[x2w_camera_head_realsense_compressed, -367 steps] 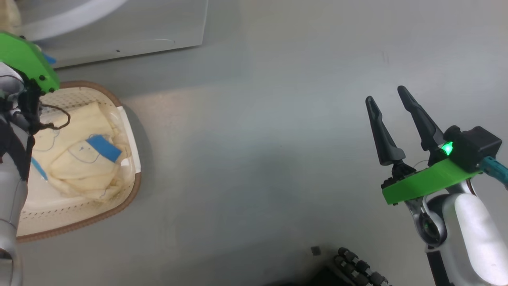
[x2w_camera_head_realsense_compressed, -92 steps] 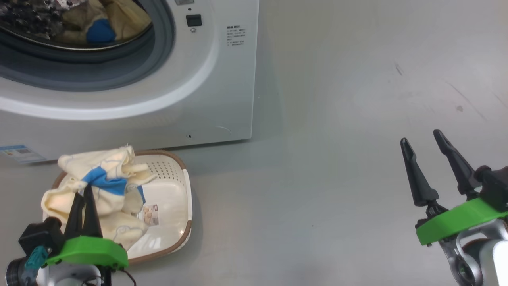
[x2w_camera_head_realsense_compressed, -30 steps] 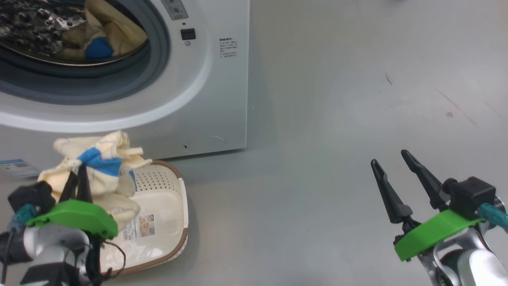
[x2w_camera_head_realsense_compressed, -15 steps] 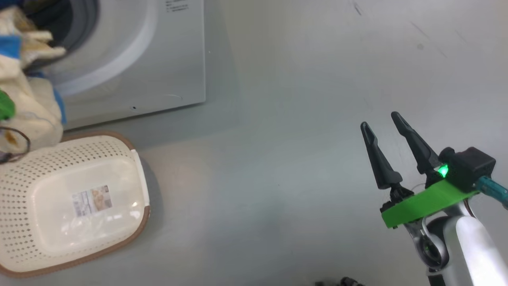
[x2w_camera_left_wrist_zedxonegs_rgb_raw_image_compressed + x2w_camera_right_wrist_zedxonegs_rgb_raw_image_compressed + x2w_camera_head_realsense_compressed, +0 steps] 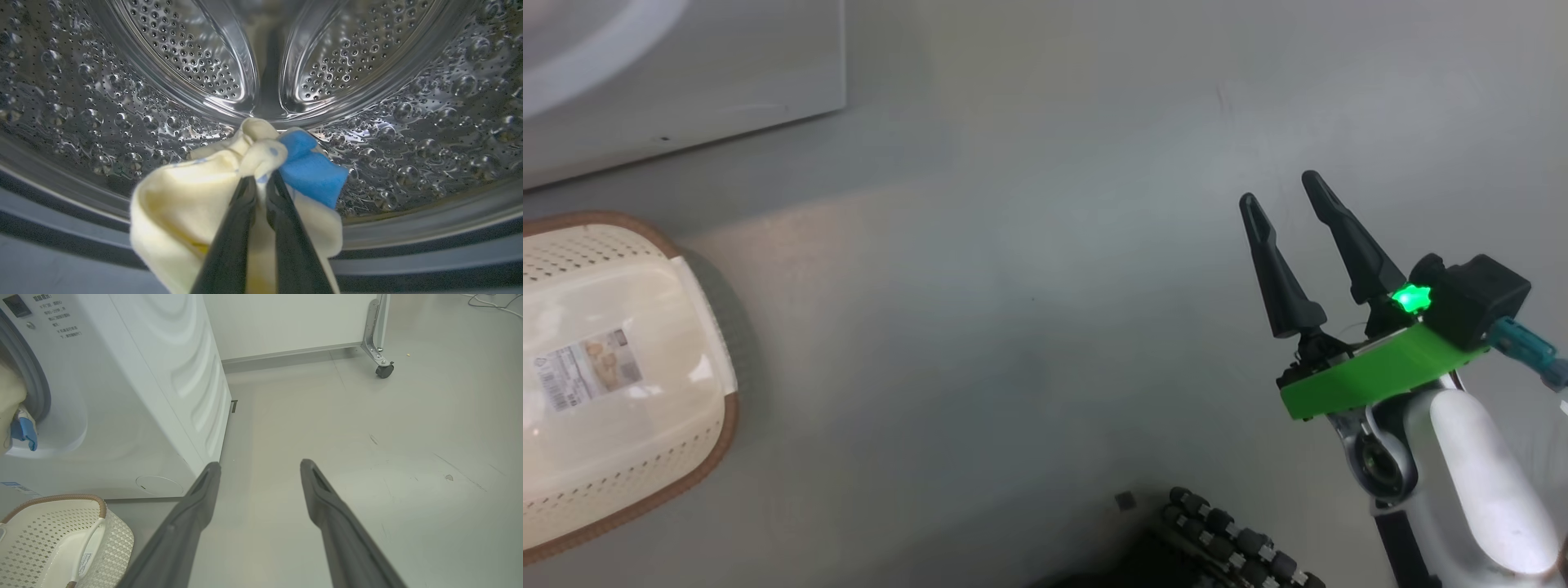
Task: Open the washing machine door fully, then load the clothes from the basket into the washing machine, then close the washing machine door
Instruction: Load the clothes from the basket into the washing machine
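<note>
In the left wrist view my left gripper (image 5: 261,181) is shut on a cream-yellow garment of the clothes (image 5: 184,212) with a bright blue patch (image 5: 312,171). It holds the bundle in the mouth of the washing machine, in front of the perforated steel drum (image 5: 163,61) and above the grey gasket (image 5: 408,249). The right wrist view shows the same clothes (image 5: 10,396) at the opening of the washing machine (image 5: 143,396). The cream basket (image 5: 645,245) lies on the floor with only its label sticker inside. My right gripper (image 5: 1281,189) hovers open over bare floor. The washing machine door is out of view.
The washer's white lower front (image 5: 686,73) stands just behind the basket (image 5: 49,539). A pale cabinet on a caster wheel (image 5: 384,369) stands far behind. A black ridged part of my base (image 5: 1233,539) shows at the bottom edge. Grey floor spreads to the right.
The head camera has swung down and to the right. My left gripper has carried the garment up from over the basket into the drum's mouth. The right gripper stays open.
</note>
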